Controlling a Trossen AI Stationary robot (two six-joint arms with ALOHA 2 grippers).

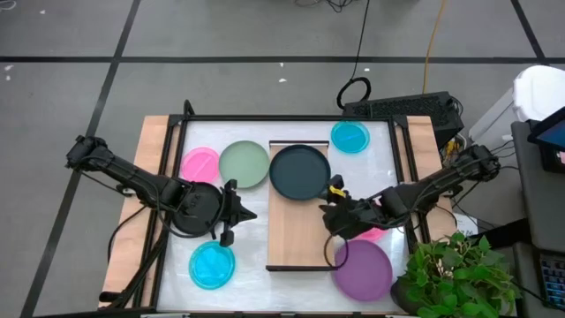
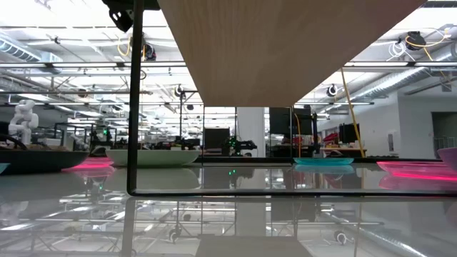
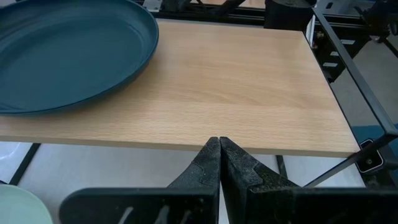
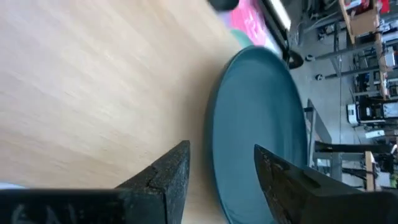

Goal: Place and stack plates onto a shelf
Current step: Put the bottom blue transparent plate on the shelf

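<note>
Presently the black plate [image 1: 300, 171] sits on the shelf [image 1: 298, 234]. My right gripper [image 4: 217, 168], fingers spread and empty, hovers over the shelf beside that plate. My left gripper [image 3: 219, 163], fingers pressed together, waits off the shelf's opposite edge.

left gripper [image 1: 237, 215]: just off the wooden shelf's [image 1: 298, 238] left edge, fingers pressed together, empty | right gripper [image 1: 328, 212]: over the shelf's right edge, fingers [image 4: 165, 174] parted, empty
</note>
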